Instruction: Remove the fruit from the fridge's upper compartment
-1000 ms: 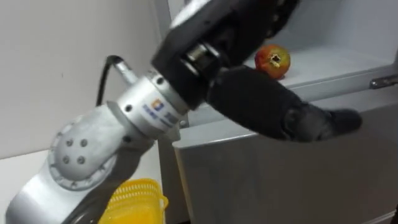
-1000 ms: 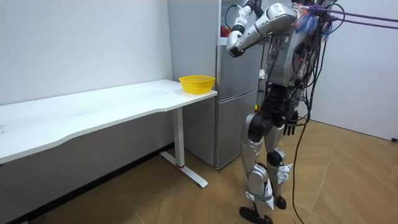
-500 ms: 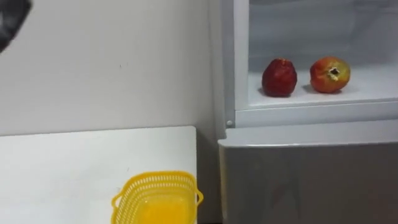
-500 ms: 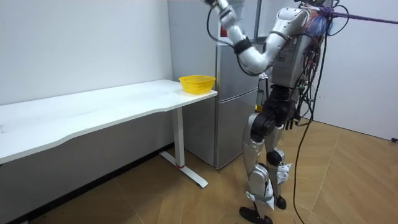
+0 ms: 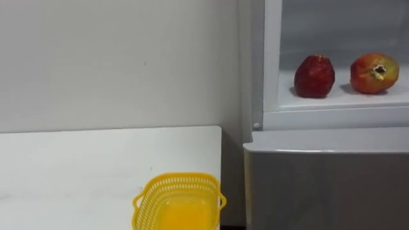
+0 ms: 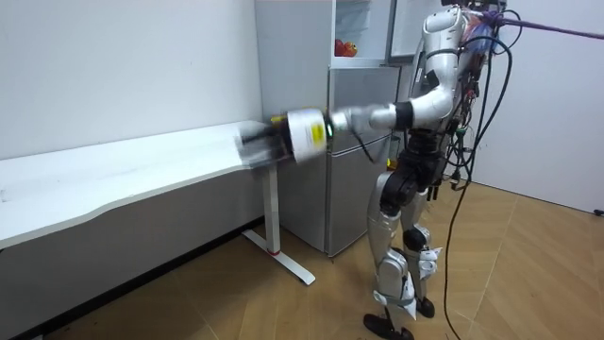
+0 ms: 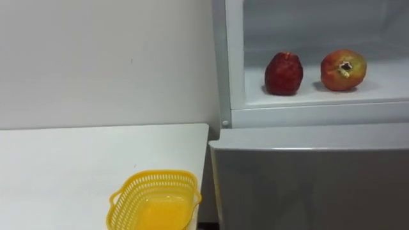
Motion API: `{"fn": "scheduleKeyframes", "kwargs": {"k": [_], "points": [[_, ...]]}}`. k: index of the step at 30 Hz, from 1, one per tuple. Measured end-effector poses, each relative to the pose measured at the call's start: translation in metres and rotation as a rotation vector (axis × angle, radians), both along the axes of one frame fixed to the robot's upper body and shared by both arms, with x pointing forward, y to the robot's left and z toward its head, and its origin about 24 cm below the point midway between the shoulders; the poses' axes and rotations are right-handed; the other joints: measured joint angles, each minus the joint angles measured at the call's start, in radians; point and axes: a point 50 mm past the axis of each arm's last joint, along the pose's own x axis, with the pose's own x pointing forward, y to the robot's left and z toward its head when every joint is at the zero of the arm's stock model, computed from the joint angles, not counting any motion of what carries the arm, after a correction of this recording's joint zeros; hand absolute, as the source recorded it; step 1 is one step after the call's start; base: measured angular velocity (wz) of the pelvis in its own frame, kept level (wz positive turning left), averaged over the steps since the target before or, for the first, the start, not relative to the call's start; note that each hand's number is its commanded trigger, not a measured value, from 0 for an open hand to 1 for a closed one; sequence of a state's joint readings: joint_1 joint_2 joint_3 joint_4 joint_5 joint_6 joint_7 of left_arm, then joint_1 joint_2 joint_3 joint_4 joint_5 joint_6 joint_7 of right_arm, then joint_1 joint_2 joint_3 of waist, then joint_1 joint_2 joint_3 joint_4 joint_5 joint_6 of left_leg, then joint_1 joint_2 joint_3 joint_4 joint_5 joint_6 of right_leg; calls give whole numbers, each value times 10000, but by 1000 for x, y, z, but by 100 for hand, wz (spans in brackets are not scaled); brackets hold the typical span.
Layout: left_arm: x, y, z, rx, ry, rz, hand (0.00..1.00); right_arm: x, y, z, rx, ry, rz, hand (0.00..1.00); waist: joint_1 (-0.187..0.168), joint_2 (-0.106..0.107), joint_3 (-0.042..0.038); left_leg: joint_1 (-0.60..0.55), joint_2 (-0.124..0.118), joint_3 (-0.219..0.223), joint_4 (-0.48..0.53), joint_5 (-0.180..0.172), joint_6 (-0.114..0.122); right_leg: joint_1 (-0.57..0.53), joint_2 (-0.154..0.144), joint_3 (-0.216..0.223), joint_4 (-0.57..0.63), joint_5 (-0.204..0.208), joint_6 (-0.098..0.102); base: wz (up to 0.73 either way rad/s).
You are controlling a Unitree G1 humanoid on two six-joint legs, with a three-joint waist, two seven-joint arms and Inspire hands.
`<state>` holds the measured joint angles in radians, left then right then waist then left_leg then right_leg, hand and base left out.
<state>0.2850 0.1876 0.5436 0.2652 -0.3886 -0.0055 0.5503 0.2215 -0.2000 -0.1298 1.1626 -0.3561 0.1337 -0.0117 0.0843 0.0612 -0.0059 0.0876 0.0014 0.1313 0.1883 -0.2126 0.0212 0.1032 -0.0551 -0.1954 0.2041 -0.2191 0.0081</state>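
Task items: dark red fruit (image 5: 314,76) and pomegranate (image 5: 374,72), both on the upper fridge shelf (image 5: 339,97), compartment open, neither in a hand. The dark one sits at the shelf's left side near the front edge. The pomegranate is to its right, close but apart.

In the room view the left arm is stretched out over the table (image 5: 77,172), well away from the fridge. The left hand (image 6: 253,146) is a blur, so I can't tell if its fingers are apart or together, and I can't make out anything in it. The right hand (image 6: 438,187) hangs by the hip, too small to read.

The yellow basket (image 5: 179,203) sits at the table's fridge-side end, close to the right edge. The arm crosses right in front of it in the room view.

Risks as I see them:
- The arm looks fast and low near the basket. Clip it and it goes off the table's right edge or corner.
- The reach to the shelf is long and comes in from the left, past the fridge frame (image 5: 272,57). On a poor line the wrist hits the frame.
- Both fruits are round, on a smooth shelf near its front edge. A nudge instead of a clean wrap rolls one out, down past the lower door (image 5: 326,185) to the floor.
- The gap between them is small, so closing on the dark one may shove the pomegranate.
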Motion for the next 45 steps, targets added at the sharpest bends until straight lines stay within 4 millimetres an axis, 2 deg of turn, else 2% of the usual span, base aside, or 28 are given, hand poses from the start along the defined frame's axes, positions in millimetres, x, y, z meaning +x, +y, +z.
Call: {"fn": "scheduleKeyframes", "kwargs": {"k": [1, 2, 4, 6, 7, 10, 12, 14, 15, 18, 22, 25, 31, 38, 41, 45], "points": [[-11, -11, -27, -1009, 870, 15, 0, 3, 1, 0, 151, -29, 14, 0, -29, -90, 2, -6, 2, -10, -18, 4, -9, -4, 6, -3, -9, -18, -7, 0], [-16, -17, -40, -1432, 1324, -35, 0, 2, 2, -1, 206, 11, 26, 0, -19, -144, 0, 0, 5, -11, -27, 6, -12, 1, 15, 13, -2, -19, -8, 0], [-45, -42, -83, -3177, 3082, -297, 0, 1, 4, -1, 360, 174, 20, 0, -16, -331, 26, 39, 14, -9, -39, 5, -18, 83, 33, 27, -22, -20, -8, 0], [-63, -57, -103, -4226, 4143, -721, 0, 2, 6, -2, 488, 217, 1, 0, -58, -488, -30, 56, 21, -71, -24, -19, -40, 223, 44, -62, -183, -18, -8, 8], [-73, -66, -113, -4781, 4786, -1088, 0, 3, 6, -2, 511, 212, -1, 0, -61, -609, 9, 88, 23, -85, -31, -39, -48, 253, 50, -61, -197, -17, -7, 6], [-102, -90, -132, -6117, 6457, -2009, 0, 6, 4, -2, 302, 350, 39, 0, -74, -660, 18, 132, 30, -57, 8, -90, -30, 305, 49, -29, -190, -10, 5, -1], [-111, -97, -135, -6496, 7096, -2477, 0, 5, 7, -3, 354, 469, 63, 0, -91, -648, 21, 156, 43, -33, -4, -94, -29, 286, 55, -8, -182, -8, 6, 0], [-113, -100, -137, -6449, 7696, -3207, 0, 6, 10, -4, 408, 486, 223, 0, -121, -671, 72, 171, 47, -27, -16, -93, -30, 265, 56, 5, -167, -4, 1, 0], [-112, -103, -138, -6344, 8058, -3881, 0, 6, 11, -5, 427, 522, 356, 0, -207, -608, 67, 133, 46, -32, -2, -93, -30, 272, 50, -6, -144, -4, 1, 0], [-100, -109, -140, -5898, 8761, -5665, 0, 11, 12, -5, 446, 430, 436, 0, -493, -530, 76, 99, 46, -28, -51, -90, -32, 272, 47, 36, -160, -5, 1, 0], [-79, -117, -142, -5429, 9262, -7573, 0, 15, 16, -6, 606, 349, 484, 0, -882, -599, 66, 91, 43, 84, -43, -85, -39, 204, 57, 74, -188, -11, -4, -4], [-68, -120, -141, -5129, 9357, -8319, 0, 18, 19, -7, 656, 186, 405, 0, -1071, -631, 55, 105, 28, 147, -26, -82, -35, 191, 69, 168, -173, -3, 11, -7], [-56, -121, -141, -4851, 9422, -9006, 0, 26, 20, -6, 278, -238, 643, 0, -1059, -667, 26, 109, 22, 366, -75, -84, -34, 35, 113, 517, -143, 6, 20, -14], [-56, -122, -141, -4888, 9326, -9271, 0, 47, 19, -2, -172, -1474, 593, 0, -1070, -614, 56, 116, 26, 373, -142, -84, -37, 12, 153, 561, -171, 16, 4, -2], [-56, -122, -141, -4790, 9346, -9355, 0, 63, 21, 2, -286, -2540, 211, 0, -1064, -615, 62, 114, 23, 373, -164, -83, -38, 10, 154, 565, -190, 17, 2, 0], [-53, -123, -140, -4620, 9149, -9480, 0, 95, 26, 13, -311, -4368, 367, 0, -1076, -599, 63, 111, 20, 407, -190, -83, -38, -1, 151, 572, -211, 19, 6, 0]]}}
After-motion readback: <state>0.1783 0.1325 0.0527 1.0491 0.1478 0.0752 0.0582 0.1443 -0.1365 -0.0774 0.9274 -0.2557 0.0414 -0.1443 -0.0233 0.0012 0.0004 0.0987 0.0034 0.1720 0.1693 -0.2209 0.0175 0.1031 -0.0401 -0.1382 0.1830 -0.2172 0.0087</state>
